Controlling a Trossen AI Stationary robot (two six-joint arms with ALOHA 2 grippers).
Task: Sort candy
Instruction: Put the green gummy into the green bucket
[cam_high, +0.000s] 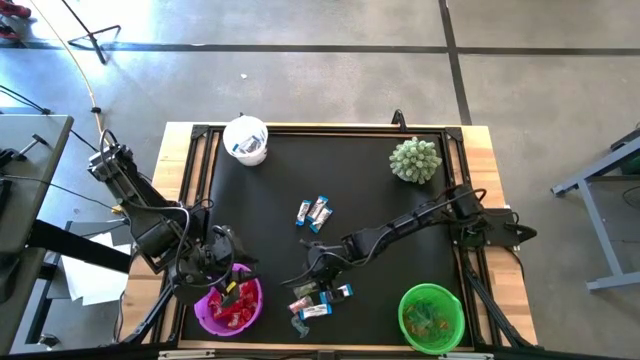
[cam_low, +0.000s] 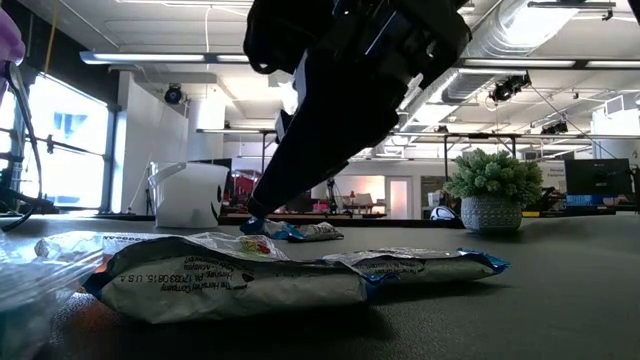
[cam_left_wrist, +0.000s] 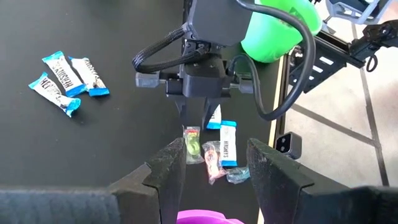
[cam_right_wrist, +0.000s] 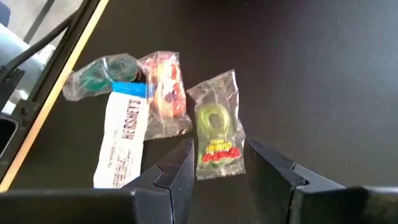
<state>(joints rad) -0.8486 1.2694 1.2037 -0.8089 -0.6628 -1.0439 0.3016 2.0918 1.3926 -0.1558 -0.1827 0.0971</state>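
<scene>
While the left claw (cam_left_wrist: 211, 171) hovers over the purple bowl (cam_high: 228, 308) with fingers apart and nothing between them, the right claw (cam_right_wrist: 217, 163) is low over a small candy cluster near the front of the black surface (cam_high: 370, 180). Its fingers are apart, straddling a clear packet with a green ring candy (cam_right_wrist: 217, 127); whether they touch it, can't tell. Beside that packet: a clear one with red candy (cam_right_wrist: 165, 93), a blue-and-white bar (cam_right_wrist: 124, 134), a wrapper with something green (cam_right_wrist: 99, 74). Three more blue-and-white bars (cam_high: 314, 212) sit mid-surface, close together. Purple bowl holds red packets (cam_high: 232, 310), green bowl (cam_high: 431, 318) some greenish ones, white cup (cam_high: 246, 140) at the back left, spiky plant (cam_high: 415, 159) at back right.
</scene>
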